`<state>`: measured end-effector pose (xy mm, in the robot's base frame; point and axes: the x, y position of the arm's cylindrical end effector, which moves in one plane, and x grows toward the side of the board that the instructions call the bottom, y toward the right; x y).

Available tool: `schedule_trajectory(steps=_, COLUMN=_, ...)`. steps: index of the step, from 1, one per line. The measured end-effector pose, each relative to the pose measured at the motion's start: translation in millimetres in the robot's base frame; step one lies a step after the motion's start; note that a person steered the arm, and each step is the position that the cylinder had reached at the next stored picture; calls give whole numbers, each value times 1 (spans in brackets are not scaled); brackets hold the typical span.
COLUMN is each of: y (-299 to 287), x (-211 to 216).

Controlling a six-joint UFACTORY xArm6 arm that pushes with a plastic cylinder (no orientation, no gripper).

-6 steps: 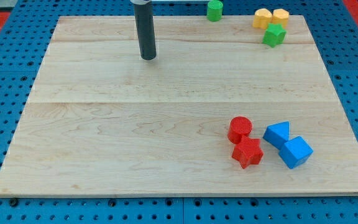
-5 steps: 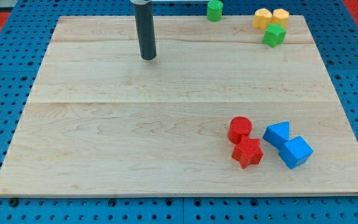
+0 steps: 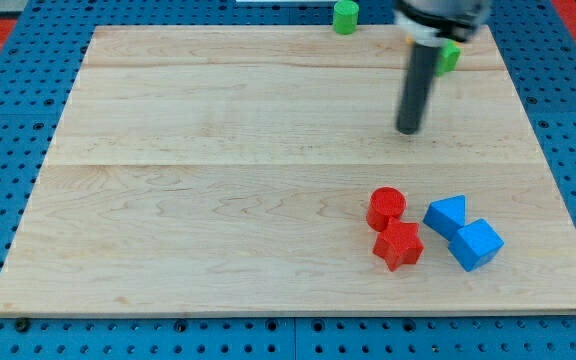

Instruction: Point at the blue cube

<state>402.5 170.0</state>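
The blue cube (image 3: 476, 244) lies near the view's bottom right of the wooden board (image 3: 218, 180). A blue triangular block (image 3: 447, 215) touches it on its upper left. My tip (image 3: 408, 130) rests on the board, well above the blue cube and to its left, apart from every block. The rod is blurred by motion.
A red cylinder (image 3: 386, 208) and a red star-shaped block (image 3: 398, 245) sit just left of the blue blocks. A green cylinder (image 3: 345, 16) stands at the top edge. A green block (image 3: 450, 54) shows partly behind the rod at the top right.
The rod has swept from the board's upper left to the right and downward, towards the blue blocks. It now hides the yellow blocks at the top right. No block has moved.
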Motion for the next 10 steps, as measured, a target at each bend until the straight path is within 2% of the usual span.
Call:
schedule_trajectory(steps=1, y=48, x=43)
schedule_trajectory(steps=2, y=62, x=58)
schedule_trajectory(steps=3, y=62, x=58)
schedule_trajectory(steps=5, y=62, x=110)
schedule_trajectory(steps=10, y=31, x=114)
